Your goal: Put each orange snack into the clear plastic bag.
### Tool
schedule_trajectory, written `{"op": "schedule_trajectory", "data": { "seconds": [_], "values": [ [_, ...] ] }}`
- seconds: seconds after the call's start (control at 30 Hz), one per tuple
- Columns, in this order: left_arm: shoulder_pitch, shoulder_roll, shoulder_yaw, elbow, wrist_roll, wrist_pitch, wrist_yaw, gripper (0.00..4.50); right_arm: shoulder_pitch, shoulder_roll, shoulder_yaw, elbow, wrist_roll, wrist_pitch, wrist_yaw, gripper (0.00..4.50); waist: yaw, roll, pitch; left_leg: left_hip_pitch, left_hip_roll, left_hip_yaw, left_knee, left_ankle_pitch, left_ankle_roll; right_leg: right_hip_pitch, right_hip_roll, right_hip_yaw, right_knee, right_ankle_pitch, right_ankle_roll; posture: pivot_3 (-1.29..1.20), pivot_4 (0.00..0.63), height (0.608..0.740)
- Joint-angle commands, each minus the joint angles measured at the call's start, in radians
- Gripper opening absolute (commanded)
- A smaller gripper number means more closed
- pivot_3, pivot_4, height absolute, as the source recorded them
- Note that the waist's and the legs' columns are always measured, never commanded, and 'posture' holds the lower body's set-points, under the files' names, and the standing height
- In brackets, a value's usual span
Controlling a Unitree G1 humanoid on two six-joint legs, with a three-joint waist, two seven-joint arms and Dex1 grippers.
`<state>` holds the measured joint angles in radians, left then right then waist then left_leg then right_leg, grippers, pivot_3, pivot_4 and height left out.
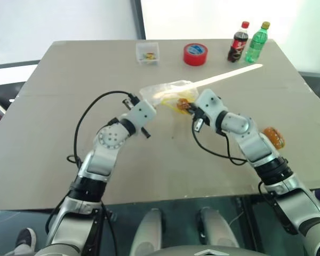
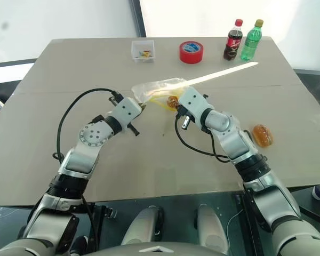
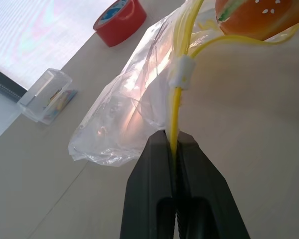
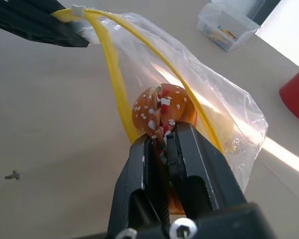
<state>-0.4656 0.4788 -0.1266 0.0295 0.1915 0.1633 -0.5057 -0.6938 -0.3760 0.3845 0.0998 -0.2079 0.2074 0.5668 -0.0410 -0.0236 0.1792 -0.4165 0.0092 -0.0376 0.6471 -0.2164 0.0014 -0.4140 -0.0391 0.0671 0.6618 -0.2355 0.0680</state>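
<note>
Right gripper (image 4: 165, 142) partly hides its orange snack (image 4: 162, 112).

A robot test room or lab: a bare board table (image 1: 69, 160) set with a tape roll (image 1: 195, 54) and two soda bottles (image 1: 248, 42).

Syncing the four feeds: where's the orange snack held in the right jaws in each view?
Left eye view: held orange snack at centre, at the clear plastic bag mouth.
Right eye view: centre, left of the right gripper.
Left wrist view: top right corner.
Right wrist view: centre, in the jaws.
Shared landmark: red tape roll.
</note>
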Motion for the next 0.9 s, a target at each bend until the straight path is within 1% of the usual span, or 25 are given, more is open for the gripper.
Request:
{"op": "schedule_trajectory", "data": {
  "seconds": [0.03,0.23,0.37,0.57,0.63,0.73,0.83,0.9],
  "values": [
    [0.007,0.002,-0.017,-0.043,-0.013,-0.041,-0.026,0.0,-0.029,0.017,-0.032,0.001,-0.008,-0.013,-0.019,0.0,0.0,0.0,0.0,0.0,0.0,0.0,0.0,0.0,0.0,0.0,0.0,0.0,0.0,0.0,0.0,0.0,0.15,0.74],
    [0.018,0.014,-0.02,-0.036,-0.006,-0.065,-0.042,0.0,-0.066,0.042,-0.075,0.055,-0.009,0.015,-0.056,0.0,0.0,0.0,0.0,0.0,0.0,0.0,0.0,0.0,0.0,0.0,0.0,0.0,0.0,0.0,0.0,0.0,0.15,0.74],
    [0.024,0.026,-0.024,-0.032,-0.009,-0.085,-0.055,0.0,-0.078,0.069,-0.126,0.068,0.045,0.076,-0.039,0.0,0.0,0.0,0.0,0.0,0.0,0.0,0.0,0.0,0.0,0.0,0.0,0.0,0.0,0.0,0.0,0.0,0.15,0.74],
    [0.024,0.028,-0.025,-0.018,-0.014,-0.11,-0.065,0.0,-0.099,0.164,-0.238,-0.015,0.258,0.333,0.038,0.0,-0.001,0.0,0.0,0.0,0.0,0.0,0.0,0.0,0.0,0.0,0.0,0.0,0.0,0.0,0.0,0.0,0.15,0.74],
    [0.024,0.024,-0.024,-0.016,-0.022,-0.123,-0.071,0.0,-0.102,0.166,-0.231,-0.027,0.275,0.379,0.053,0.0,0.0,0.0,0.0,0.0,0.0,0.0,0.0,0.0,0.0,0.0,0.0,0.0,0.0,0.0,0.0,0.0,0.15,0.74],
    [0.026,0.021,-0.029,-0.017,-0.024,-0.135,-0.079,0.0,-0.104,0.126,-0.165,0.01,0.211,0.362,0.053,0.0,0.001,0.0,0.0,0.0,0.0,0.0,0.0,0.0,0.0,0.0,0.0,0.0,0.0,0.0,0.0,0.0,0.15,0.74],
    [0.029,0.022,-0.03,-0.016,-0.024,-0.145,-0.085,0.0,-0.124,0.178,-0.217,0.023,0.266,0.441,0.013,0.0,0.001,0.0,0.0,0.0,0.0,0.0,0.0,0.0,0.0,0.0,0.0,0.0,0.0,0.0,0.0,0.0,0.15,0.74],
    [0.035,0.026,-0.027,-0.016,-0.025,-0.151,-0.088,0.0,-0.137,0.175,-0.208,0.041,0.248,0.448,0.001,0.0,-0.001,0.0,0.0,0.0,0.0,0.0,0.0,0.0,0.0,0.0,0.0,0.0,0.0,0.0,0.0,0.0,0.15,0.74]
  ]
}}
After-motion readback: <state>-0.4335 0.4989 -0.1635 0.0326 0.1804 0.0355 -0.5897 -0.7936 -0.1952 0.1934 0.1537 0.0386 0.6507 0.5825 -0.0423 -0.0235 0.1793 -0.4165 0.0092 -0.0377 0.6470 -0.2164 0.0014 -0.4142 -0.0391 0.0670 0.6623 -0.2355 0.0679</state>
